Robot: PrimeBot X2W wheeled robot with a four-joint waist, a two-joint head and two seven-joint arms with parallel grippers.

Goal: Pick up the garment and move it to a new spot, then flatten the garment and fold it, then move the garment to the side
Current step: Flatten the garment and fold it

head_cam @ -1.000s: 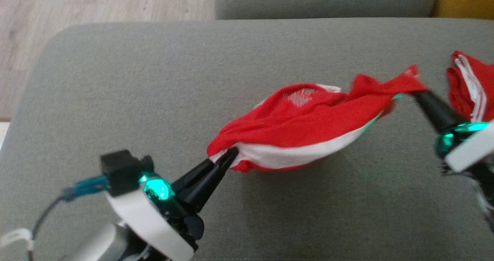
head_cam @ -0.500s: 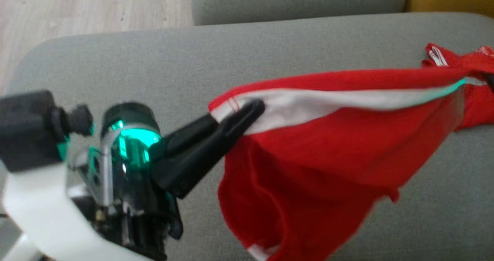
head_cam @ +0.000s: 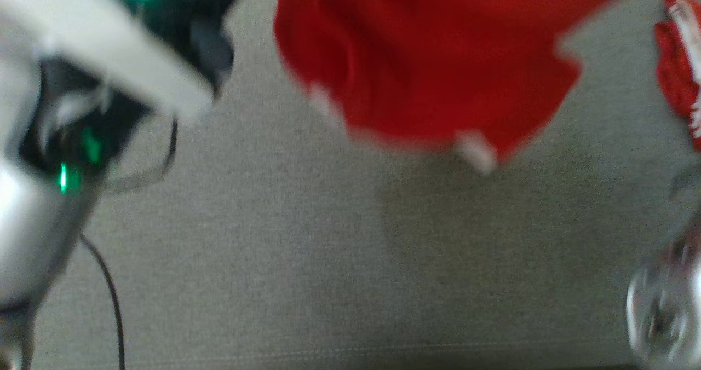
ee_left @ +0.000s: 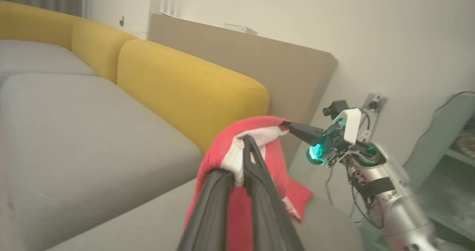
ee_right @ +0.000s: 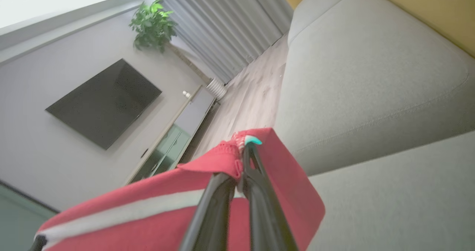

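Cloth first: the red jersey garment with a white band along one edge [ee_left: 276, 158] hangs in the air, strung between the two pincers and clear of the grey woven sofa seat [head_cam: 274, 260] below them. The left pincer [ee_left: 248, 143] is closed hard on the white band at one end. The right pincer [ee_right: 246, 147] is clamped just as tight on a bunched red corner with a mesh-like hem.

Both holds are thin pinches near the fingertips. If the arms pull apart too hard, I judge an end could slide out and the whole piece would swing from the other pincer. The loose lower hem with its small white patches could catch the seat on the way down and tuck under itself, spoiling the flattening. A second red-and-white cloth, crumpled [head_cam: 679, 69], lies on the seat out on the right pincer's side, and setting down too near it risks tangling the two.

The garment is thin and limp and falls in deep soft folds. The seat is matte, coarse-grained and round-edged, and probably grips fabric. The mustard-yellow padded backrest blocks [ee_left: 185, 87] beyond the left pincer look plump and smooth.
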